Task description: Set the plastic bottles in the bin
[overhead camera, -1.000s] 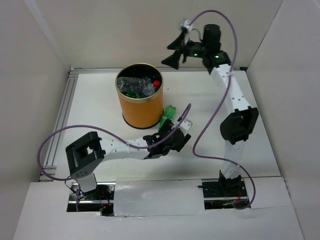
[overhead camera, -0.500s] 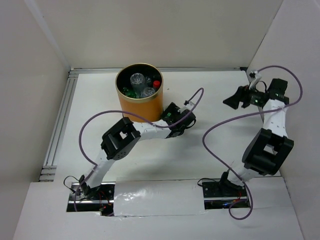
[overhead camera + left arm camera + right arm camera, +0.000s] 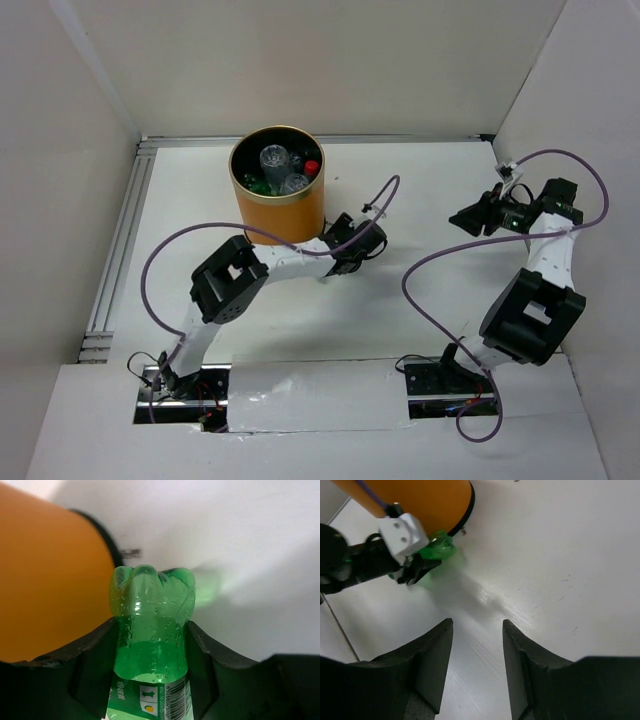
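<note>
The left gripper (image 3: 349,243) clasps a green bottle (image 3: 151,630) lying on the table (image 3: 420,190) at the foot of the orange bin (image 3: 285,215), its long axis running straight out between the fingers, while the farther right gripper (image 3: 477,665) hangs empty, jaws apart.
</note>
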`<state>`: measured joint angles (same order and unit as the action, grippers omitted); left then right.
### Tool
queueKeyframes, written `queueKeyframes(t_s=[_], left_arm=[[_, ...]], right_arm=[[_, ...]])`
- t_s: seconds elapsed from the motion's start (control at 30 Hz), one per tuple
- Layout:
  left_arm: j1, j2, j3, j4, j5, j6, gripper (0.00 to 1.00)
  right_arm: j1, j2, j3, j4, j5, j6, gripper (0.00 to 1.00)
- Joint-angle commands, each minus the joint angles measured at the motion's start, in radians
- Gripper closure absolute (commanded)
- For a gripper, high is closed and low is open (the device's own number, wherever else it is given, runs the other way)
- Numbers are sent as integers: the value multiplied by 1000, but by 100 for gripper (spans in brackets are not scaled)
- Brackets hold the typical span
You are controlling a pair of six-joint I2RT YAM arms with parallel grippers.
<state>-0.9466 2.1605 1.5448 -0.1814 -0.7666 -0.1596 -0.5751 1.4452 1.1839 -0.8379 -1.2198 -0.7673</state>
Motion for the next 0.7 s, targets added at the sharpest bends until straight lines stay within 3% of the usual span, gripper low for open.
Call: queueKeyframes(t_s=[0.0,0.13,0.17,0.2,0.3,0.4,0.47,0.5,0.53,0.57,0.67], left_arm=[[-67,-212,27,34,104,2,81],[-80,-380,115,77,147,27,83],[-70,-402,154,106,133,40,83],[-55,-419,178,106,122,51,83],[9,-465,259,94,84,37,83],[105,-565,215,117,62,-14,83],[179,-626,177,126,91,-113,83],[274,-683,116,116,149,-198,83],[322,-708,115,115,174,-199,83],[372,-729,95,102,206,-266,83],[505,-768,38,120,227,-310,83]], right_arm=[[-6,4,-15,-85,-9,-92,49],[-6,4,-70,-86,15,-115,26],[-6,4,-81,-72,16,-115,9],[-6,4,-92,-63,25,-115,7],[-6,4,-116,-63,25,-115,6],[-6,26,-135,-89,48,-152,12],[-6,35,-135,-127,48,-203,23],[-6,46,-135,-156,48,-242,31],[-6,46,-135,-167,48,-242,31],[-6,46,-135,-176,48,-263,39],[3,64,-135,-199,39,-283,41]])
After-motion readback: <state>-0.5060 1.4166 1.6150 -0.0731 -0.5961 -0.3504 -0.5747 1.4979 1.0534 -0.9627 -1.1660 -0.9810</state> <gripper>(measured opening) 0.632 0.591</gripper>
